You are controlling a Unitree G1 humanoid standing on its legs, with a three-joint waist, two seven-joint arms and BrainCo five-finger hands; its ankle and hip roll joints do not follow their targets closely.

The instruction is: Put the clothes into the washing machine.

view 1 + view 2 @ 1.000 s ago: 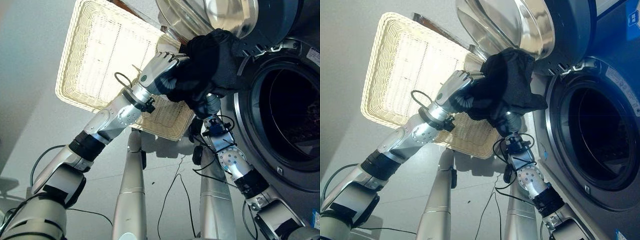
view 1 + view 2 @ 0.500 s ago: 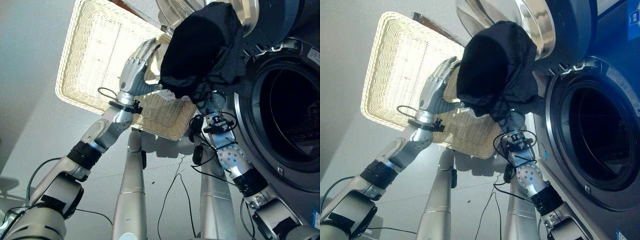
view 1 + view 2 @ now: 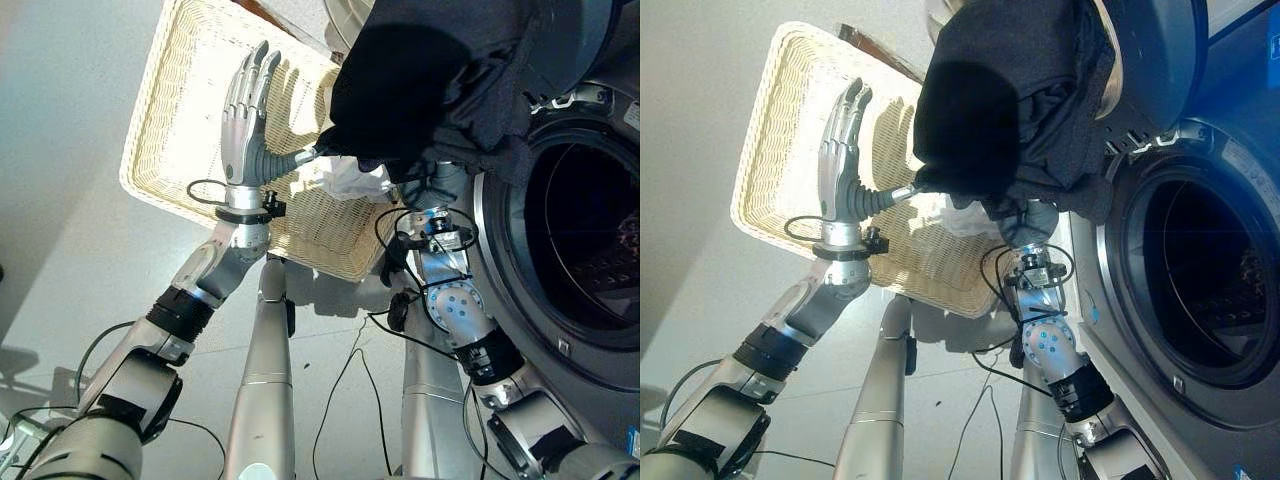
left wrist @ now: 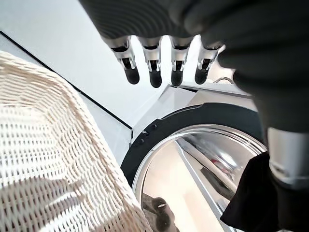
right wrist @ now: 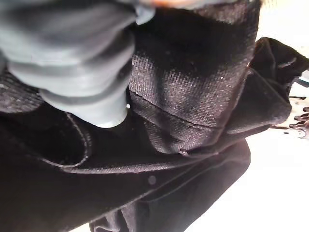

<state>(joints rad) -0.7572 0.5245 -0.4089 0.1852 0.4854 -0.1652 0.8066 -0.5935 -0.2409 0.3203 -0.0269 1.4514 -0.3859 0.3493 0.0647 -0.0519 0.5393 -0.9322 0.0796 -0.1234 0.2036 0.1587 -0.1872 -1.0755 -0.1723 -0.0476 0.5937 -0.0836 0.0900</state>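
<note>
Above the basket, we see the right arm holding a black garment up by the washer door.
Nearest us, the left hand (image 3: 243, 120) is flat over the basket (image 3: 180, 150), fingers straight and together, holding nothing; its thumb reaches toward the garment's (image 3: 1000, 100) lower edge, contact unclear. The right hand (image 3: 1030, 222) sits under and inside the bunched dark cloth, fingers hidden, so we cannot tell its grip. Something white (image 3: 355, 180) lies in the basket just below the cloth. The garment hangs against the open door (image 4: 193, 164), left of the drum opening (image 3: 1200, 280) and still outside it.
</note>
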